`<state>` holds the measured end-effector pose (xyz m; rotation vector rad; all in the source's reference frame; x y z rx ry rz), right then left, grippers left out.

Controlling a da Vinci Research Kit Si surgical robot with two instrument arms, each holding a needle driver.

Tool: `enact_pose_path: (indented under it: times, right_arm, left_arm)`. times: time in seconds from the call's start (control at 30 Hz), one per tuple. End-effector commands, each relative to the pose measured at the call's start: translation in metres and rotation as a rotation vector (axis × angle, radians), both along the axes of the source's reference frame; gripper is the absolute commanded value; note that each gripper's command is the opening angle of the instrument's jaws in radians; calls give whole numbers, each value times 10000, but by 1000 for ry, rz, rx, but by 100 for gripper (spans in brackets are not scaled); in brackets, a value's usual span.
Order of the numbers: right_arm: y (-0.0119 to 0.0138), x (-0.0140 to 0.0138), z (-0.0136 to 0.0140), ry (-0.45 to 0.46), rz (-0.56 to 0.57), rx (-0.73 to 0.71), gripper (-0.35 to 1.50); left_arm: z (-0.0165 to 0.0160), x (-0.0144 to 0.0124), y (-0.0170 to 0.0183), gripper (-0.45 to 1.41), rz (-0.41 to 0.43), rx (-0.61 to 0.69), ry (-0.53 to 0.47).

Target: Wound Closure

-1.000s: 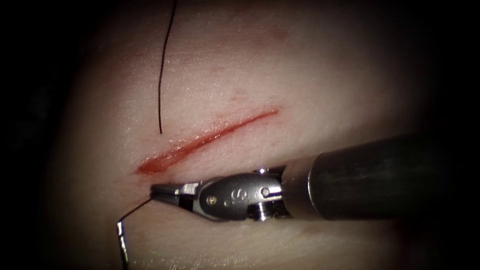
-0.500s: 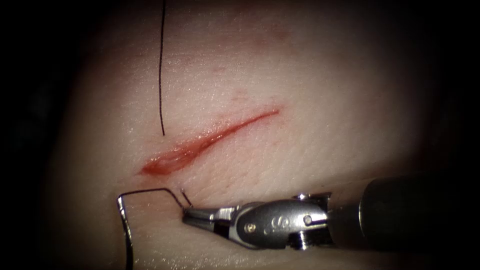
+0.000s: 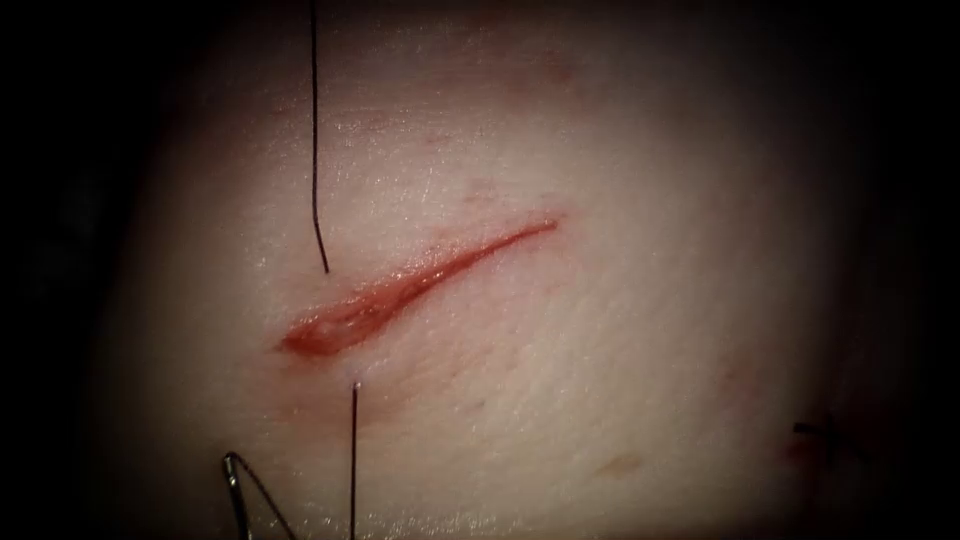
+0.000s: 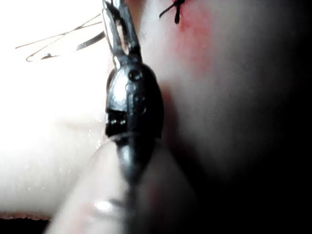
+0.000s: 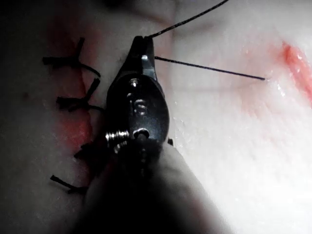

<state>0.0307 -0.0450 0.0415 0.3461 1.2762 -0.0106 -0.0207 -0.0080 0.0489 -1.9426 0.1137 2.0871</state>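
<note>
The right tool (image 5: 140, 45) pinches the thread (image 3: 353, 450), holding it straight from the tissue (image 3: 600, 300) just below the cut (image 3: 400, 290). The needle (image 3: 235, 485) sits outside the tissue at lower left. I cannot tell the left tool's (image 4: 117, 22) grip.

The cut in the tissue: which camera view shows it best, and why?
The endoscope view: the cut lies whole, end to end, thread ending just below it, the needle lower left on the tissue. The right wrist view catches one red end, beyond the right hand gripping thread.
</note>
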Motion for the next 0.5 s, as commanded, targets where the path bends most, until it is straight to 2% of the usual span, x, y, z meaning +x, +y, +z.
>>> enact_pose_path:
  times: [0.03,0.07,0.1,0.17,0.2,0.3,0.4,0.5]
  right_arm:
    - [-7,7,5,0,1,7,-35]
    - [-2,8,7,0,3,10,-35]
    - [4,8,9,1,7,15,2]
    - [15,6,13,7,20,23,42]
    - [23,4,16,5,23,36,78]
    - [44,-2,23,-22,99,-45,130]
    - [63,-8,28,-29,131,-91,131]
    - [78,-11,33,-33,128,-141,125]
  left_arm:
    - [5,-5,-8,-45,-9,6,3]
    - [4,-2,-7,-45,-23,14,8]
    - [3,1,-6,-45,-33,10,13]
    - [2,9,-4,-45,-64,4,32]
    - [2,13,-3,-45,-77,0,37]
    - [-1,30,1,-45,-119,-3,39]
    - [-4,49,6,-45,-159,-6,41]
    - [-7,65,11,-45,-192,-9,43]
